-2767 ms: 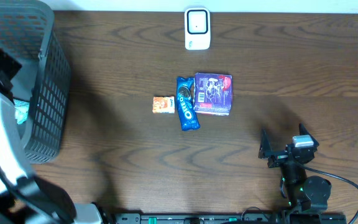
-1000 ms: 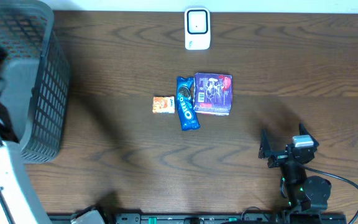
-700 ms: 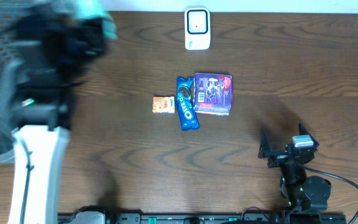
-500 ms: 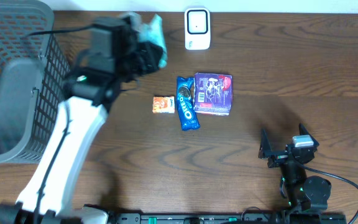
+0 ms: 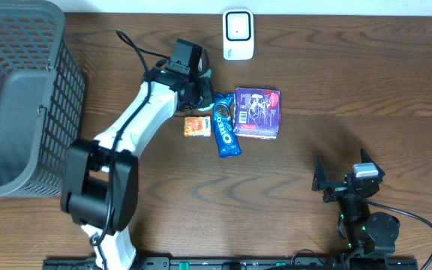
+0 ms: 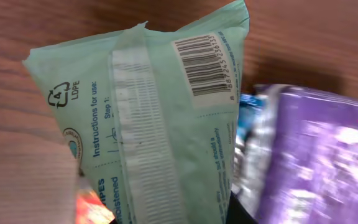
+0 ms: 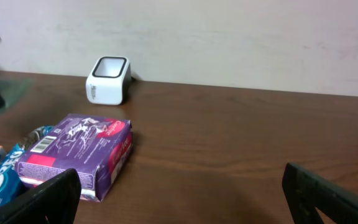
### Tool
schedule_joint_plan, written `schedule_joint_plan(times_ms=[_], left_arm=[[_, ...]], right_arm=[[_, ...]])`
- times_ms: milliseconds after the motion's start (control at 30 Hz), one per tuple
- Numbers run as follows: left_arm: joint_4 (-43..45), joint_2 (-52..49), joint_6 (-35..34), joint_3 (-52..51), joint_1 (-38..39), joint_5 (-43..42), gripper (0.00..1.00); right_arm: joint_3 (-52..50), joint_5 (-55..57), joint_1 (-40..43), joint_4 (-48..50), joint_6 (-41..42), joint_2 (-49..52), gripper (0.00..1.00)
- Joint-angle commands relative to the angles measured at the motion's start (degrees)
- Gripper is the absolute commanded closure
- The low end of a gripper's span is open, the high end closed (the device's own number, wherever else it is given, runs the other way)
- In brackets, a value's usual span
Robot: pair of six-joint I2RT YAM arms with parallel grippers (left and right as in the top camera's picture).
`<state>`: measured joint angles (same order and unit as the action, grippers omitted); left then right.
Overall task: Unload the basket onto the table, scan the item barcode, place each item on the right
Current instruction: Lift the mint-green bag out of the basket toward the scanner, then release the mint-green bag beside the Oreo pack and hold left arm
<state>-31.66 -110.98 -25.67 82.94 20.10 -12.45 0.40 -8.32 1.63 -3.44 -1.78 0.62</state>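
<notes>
The item is a mint-green wipes packet (image 6: 160, 124), and my left gripper (image 5: 198, 88) is shut on it. The packet fills the left wrist view, with its back seam and printed barcode (image 6: 202, 65) facing the camera. From overhead only a pale green edge of the packet (image 5: 205, 74) shows beside the gripper, just left of the piled goods. The white scanner (image 5: 238, 34) stands at the table's far edge, a short way up and right of the packet; it also shows in the right wrist view (image 7: 108, 79). My right gripper (image 5: 342, 180) rests open near the front right, with nothing between its fingers.
A blue Oreo pack (image 5: 225, 124), a purple box (image 5: 258, 112) and a small orange packet (image 5: 196, 126) lie together mid-table, right under and beside the left gripper. A grey mesh basket (image 5: 21, 97) stands at the far left.
The left arm has swung out of the basket and rightward across the table with the green packet, coming down beside the Oreo pack. The right arm has stayed put.
</notes>
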Motion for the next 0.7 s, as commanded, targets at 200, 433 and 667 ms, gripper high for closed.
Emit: schedule_joint_plan(times_ms=[200, 433, 667], left_arm=[[6.03, -4.24, 0.79, 0.39, 0.07, 4.15, 0.29], [7.34, 0.5, 0.81, 0.42, -0.35, 4.15, 0.16], [4.11, 16.35, 0.83, 0.39, -4.13, 4.22, 0.02]], right_arm=[[-0.09, -0.35, -0.22, -0.2, -0.44, -0.33, 0.01], [-0.09, -0.35, -0.22, -0.2, -0.44, -0.33, 0.01], [-0.09, -0.35, -0.22, -0.2, -0.44, -0.33, 0.01]])
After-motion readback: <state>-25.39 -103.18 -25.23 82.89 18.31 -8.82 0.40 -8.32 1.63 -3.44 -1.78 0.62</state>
